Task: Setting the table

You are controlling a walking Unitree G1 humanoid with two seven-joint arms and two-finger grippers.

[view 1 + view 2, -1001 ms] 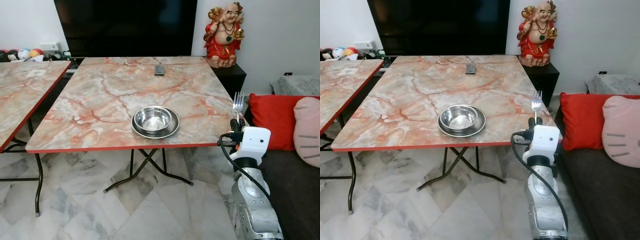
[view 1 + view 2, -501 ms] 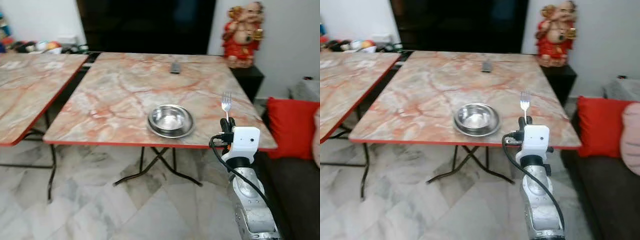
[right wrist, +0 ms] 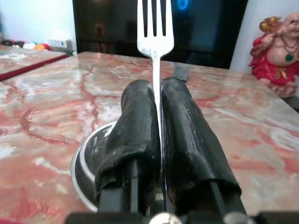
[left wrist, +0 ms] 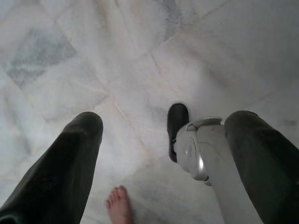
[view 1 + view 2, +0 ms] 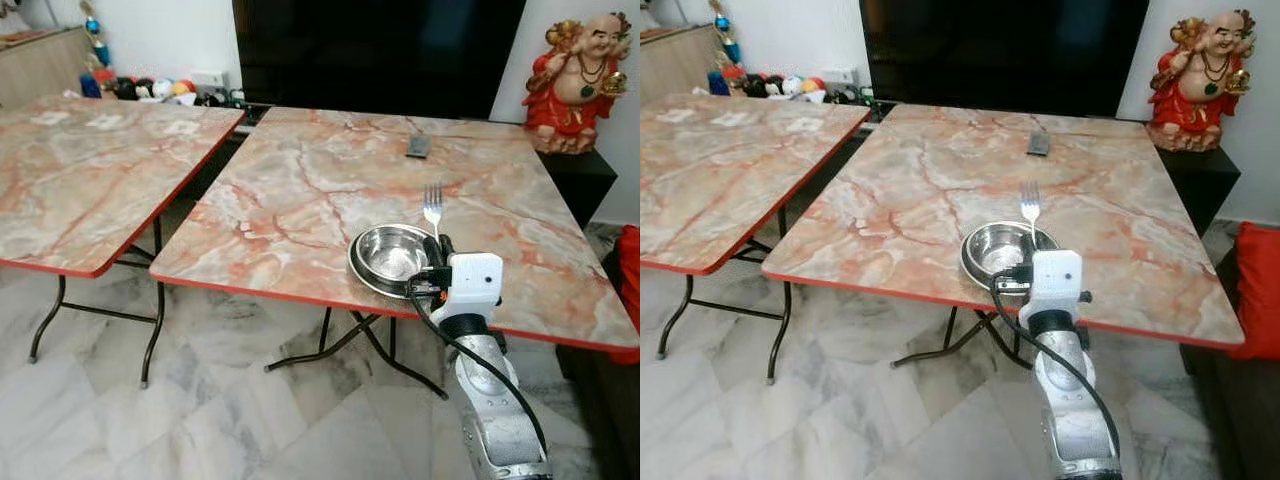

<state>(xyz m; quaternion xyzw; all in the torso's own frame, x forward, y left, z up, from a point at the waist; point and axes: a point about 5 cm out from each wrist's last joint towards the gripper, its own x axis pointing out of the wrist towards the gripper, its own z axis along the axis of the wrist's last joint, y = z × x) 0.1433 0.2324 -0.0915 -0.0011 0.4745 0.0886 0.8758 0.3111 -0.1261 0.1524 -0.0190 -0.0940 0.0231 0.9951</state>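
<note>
Holding a fork (image 3: 155,32) upright, tines up, the right gripper (image 5: 437,250) hangs at the lower right of the frame, its jaws clamped on the handle, at the near edge of the table (image 5: 300,190). A steel bowl (image 5: 392,252) on a plate (image 5: 980,275) already sits there, just left of the gripper. So the setting looks partly laid: dish placed, fork yet to be set down beside it. A remote (image 5: 418,147) lies at the table's far side. The left gripper (image 4: 163,154) hangs over the floor, jaws wide apart.
</note>
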